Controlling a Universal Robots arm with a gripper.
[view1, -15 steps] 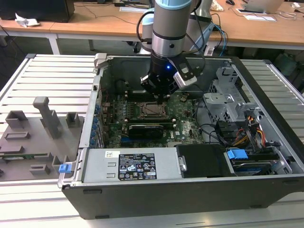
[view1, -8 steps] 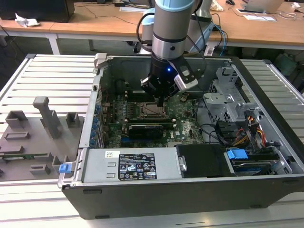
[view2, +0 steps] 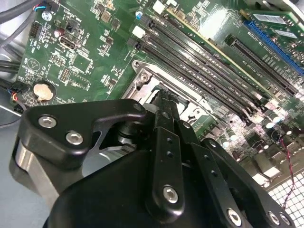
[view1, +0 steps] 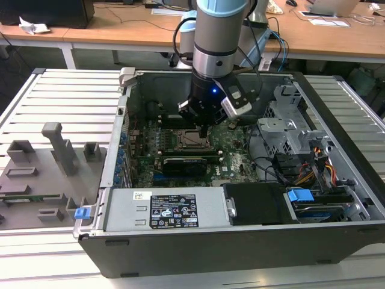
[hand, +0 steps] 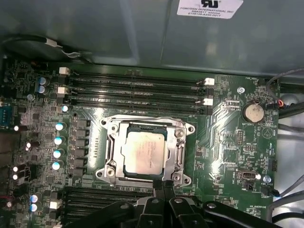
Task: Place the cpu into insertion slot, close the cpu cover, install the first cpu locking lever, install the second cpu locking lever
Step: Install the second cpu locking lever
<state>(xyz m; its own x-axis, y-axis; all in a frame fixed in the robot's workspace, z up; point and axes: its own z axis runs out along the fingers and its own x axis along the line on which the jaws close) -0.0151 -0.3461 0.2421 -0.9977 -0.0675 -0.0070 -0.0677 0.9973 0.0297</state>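
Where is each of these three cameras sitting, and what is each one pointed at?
Exterior view: off the arm, above and in front of the open computer case, looking down at the arm and gripper over the motherboard.
First wrist view: on the arm, looking down on the cpu seated in the insertion slot; the gripper shows at the picture's edge.
Second wrist view: on the arm, looking along the black gripper body toward the slot.
Shared: both wrist views show the slot, memory slots and coin battery.
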